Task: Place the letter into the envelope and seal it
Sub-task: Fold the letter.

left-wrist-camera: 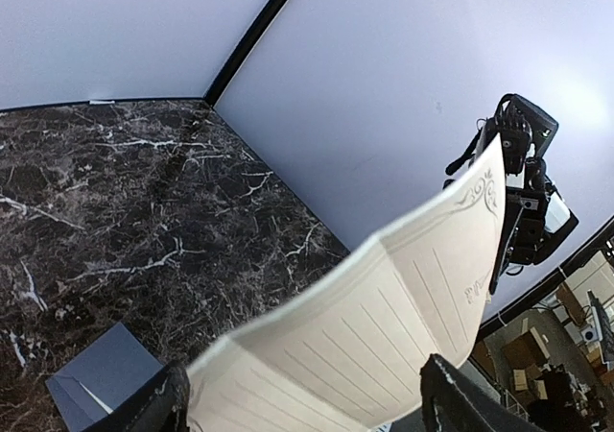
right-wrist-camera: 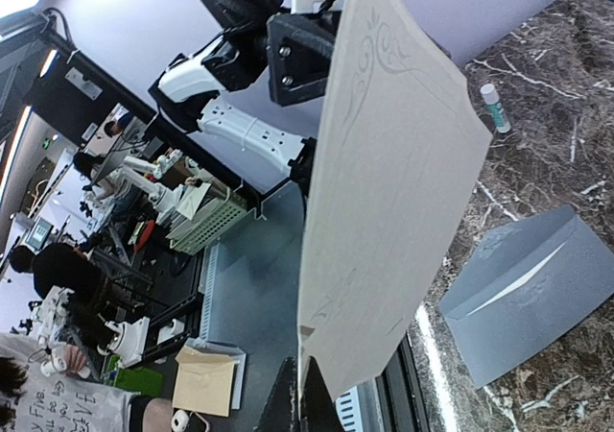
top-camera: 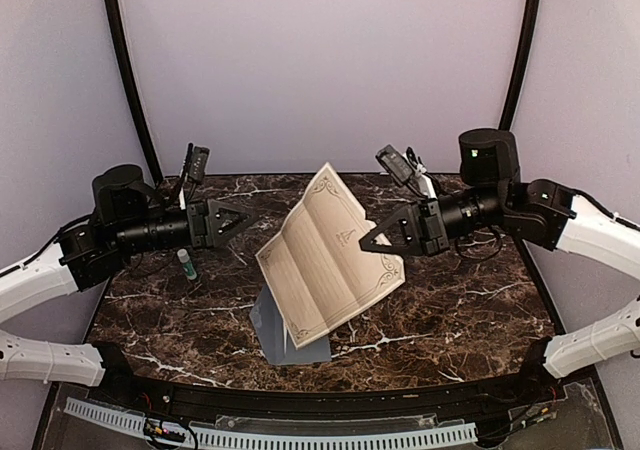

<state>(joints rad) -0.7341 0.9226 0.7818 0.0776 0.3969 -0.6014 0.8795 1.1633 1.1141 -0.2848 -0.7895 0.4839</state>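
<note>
**LETTER [top-camera: 325, 255] HELD ALOFT BY R GRIPPER [top-camera: 368, 244]; ENVELOPE [top-camera: 283, 332] FLAT ON DESK [top-camera: 460, 310]**

Letter: top view, centre of frame. Sheet is off the desk, unfolded, creases and border visible, tilted w/ its upper corner toward the back of the frame.

R gripper: right of centre in top view, pressed together on the letter's right-hand edge. R wrist view confirms it. The fingers pinch the sheet's edge at bottom of frame, and the sheet rises from them nearly edge-on.

L gripper [top-camera: 240, 222]: left of centre in top view, spread wide, pointing at the letter's left edge. It is near the sheet, not closed on it. In L wrist view the sheet's near edge sits between the two fingertips [left-wrist-camera: 158, 408] at bottom of frame. Contact cannot be told.

Envelope: lies flat on desk, lower centre of top view, under the raised letter, its upper part hidden behind the sheet. R wrist view shows it at lower right, apart from the sheet.

Other: small white-and-green tube [top-camera: 187, 263] on desk at left, below the L arm, well apart from envelope.
</note>
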